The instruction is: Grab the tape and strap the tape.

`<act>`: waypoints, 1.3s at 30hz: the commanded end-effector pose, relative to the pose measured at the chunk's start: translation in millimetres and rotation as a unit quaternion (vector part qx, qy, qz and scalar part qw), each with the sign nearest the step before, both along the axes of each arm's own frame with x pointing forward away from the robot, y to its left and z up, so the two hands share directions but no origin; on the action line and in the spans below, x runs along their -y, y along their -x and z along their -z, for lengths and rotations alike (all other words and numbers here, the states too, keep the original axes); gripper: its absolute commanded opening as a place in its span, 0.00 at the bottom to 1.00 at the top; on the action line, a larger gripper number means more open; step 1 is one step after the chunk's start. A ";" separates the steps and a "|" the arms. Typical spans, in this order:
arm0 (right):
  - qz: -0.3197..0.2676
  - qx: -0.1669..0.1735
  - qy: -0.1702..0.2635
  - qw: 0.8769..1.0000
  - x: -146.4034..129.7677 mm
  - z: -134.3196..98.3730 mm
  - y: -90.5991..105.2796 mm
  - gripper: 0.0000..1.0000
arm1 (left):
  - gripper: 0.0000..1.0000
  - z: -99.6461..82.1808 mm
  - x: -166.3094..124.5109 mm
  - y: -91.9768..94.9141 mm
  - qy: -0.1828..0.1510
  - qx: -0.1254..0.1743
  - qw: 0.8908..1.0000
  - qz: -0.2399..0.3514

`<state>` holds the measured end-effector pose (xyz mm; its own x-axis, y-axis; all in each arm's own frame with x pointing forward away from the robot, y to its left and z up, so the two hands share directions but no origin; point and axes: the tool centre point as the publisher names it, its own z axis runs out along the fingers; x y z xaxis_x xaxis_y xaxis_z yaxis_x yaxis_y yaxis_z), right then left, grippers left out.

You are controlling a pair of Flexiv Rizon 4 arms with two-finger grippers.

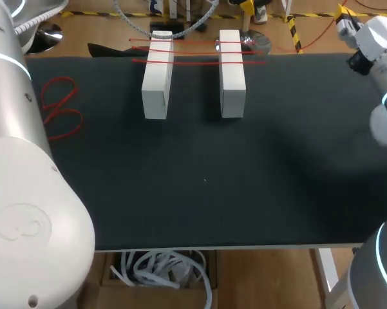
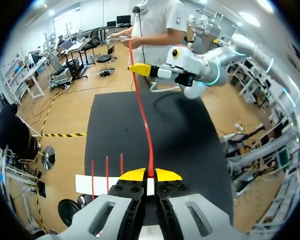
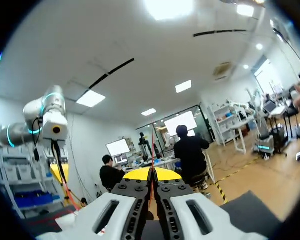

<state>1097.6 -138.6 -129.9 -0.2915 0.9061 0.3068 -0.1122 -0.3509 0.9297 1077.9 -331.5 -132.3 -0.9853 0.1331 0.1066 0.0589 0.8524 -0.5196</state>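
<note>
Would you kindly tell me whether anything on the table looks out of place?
Yes: loose loops of red tape lie tangled at the mat's left edge, apart from the two white blocks, and the strands across them look unevenly spaced.

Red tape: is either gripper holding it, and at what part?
Both. The left gripper and right gripper each pinch the red tape, at opposite ends of one free span.

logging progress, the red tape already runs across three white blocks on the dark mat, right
Not quite: there are two white blocks, not three, the second standing beside the first. The head view shows the red tape running across both on the dark mat.
</note>
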 end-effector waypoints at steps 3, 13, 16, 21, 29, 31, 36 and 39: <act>-0.122 -0.031 0.195 0.973 6.1 -10.0 -5.3 0.00 | 0.00 -1.1 0.4 -0.5 -0.003 -0.001 1.000 0.000; -0.130 -0.011 0.335 0.933 2.2 -15.6 -7.1 0.00 | 0.00 -1.1 0.4 -0.5 -0.003 -0.001 1.000 0.000; -0.141 -0.004 0.377 0.915 -3.4 -17.4 -7.6 0.00 | 0.00 -1.1 0.4 -0.5 -0.003 -0.001 1.000 0.000; -0.150 0.010 0.426 0.892 -13.1 -18.8 -6.0 0.00 | 0.00 -1.1 0.4 -0.5 -0.003 -0.001 1.000 0.000; -0.154 0.018 0.486 0.860 -24.5 -21.8 2.2 0.00 | 0.00 -1.1 0.4 -0.5 -0.003 -0.001 1.000 0.000; -0.150 0.017 0.509 0.847 -24.0 -20.3 3.2 0.00 | 0.00 -1.1 0.4 -0.5 -0.003 -0.001 1.000 0.000; -0.149 0.008 0.541 0.828 -21.7 -16.8 3.4 0.00 | 0.00 -1.1 0.4 -0.5 -0.003 -0.001 1.000 0.000; -0.158 0.004 0.558 0.815 -22.6 -14.2 3.8 0.00 | 0.00 -1.1 0.4 -0.5 -0.003 -0.001 1.000 0.000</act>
<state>1093.6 -117.9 -120.8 -0.4862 0.5668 -0.6651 -0.3012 0.6058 0.7364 1077.5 -331.4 -132.3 -0.9855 0.1328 0.1057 0.0593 0.8528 -0.5189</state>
